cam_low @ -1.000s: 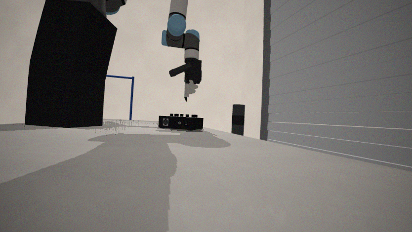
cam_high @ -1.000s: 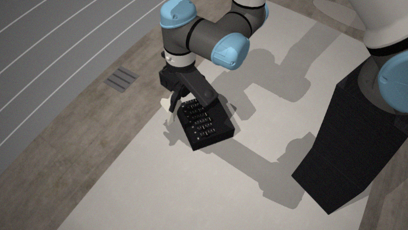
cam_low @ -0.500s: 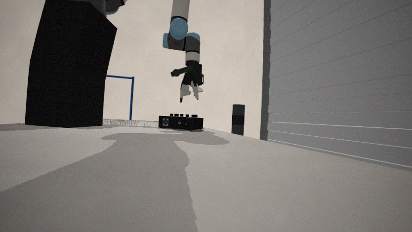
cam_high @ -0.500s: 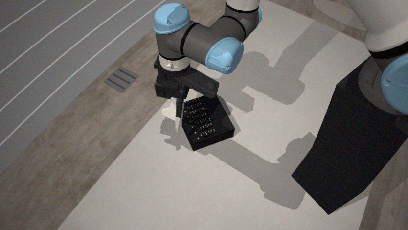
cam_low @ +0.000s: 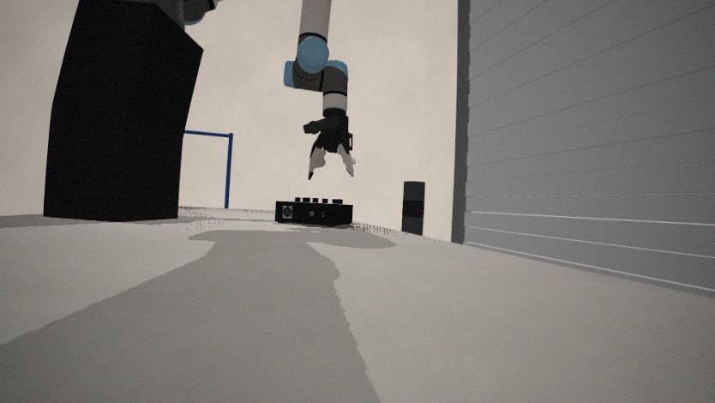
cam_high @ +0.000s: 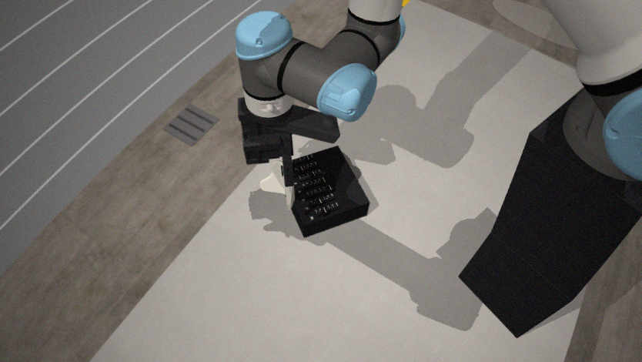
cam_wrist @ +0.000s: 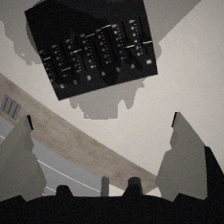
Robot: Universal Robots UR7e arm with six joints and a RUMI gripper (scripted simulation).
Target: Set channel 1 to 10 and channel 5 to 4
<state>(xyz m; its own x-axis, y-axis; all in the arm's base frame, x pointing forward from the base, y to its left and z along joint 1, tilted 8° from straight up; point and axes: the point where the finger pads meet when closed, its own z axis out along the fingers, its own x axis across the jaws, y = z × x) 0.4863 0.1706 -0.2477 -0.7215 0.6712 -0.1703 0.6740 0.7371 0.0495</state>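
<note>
The lighting desk (cam_high: 352, 191) (cam_low: 300, 213) (cam_wrist: 45, 24) is a black box on the pale floor mat, with several faders in a row on its top. The fader knobs (cam_low: 315, 200) (cam_wrist: 107, 72) stand at different levels; I cannot read the channel numbers. My gripper (cam_high: 280, 191) (cam_low: 330, 175) (cam_wrist: 101, 114) is open and empty. It hangs well above the desk, over its edge on the side of the wooden floor strip. In the wrist view the desk lies turned at an angle in the upper part, beyond the fingertips.
The black robot pedestal (cam_high: 552, 224) (cam_low: 120, 115) stands to one side of the desk. A blue frame (cam_low: 229, 170) and a dark post (cam_low: 413, 207) stand behind it. A grey ribbed wall (cam_low: 590, 124) runs along one side. A floor vent (cam_high: 191, 125) lies in the wooden strip.
</note>
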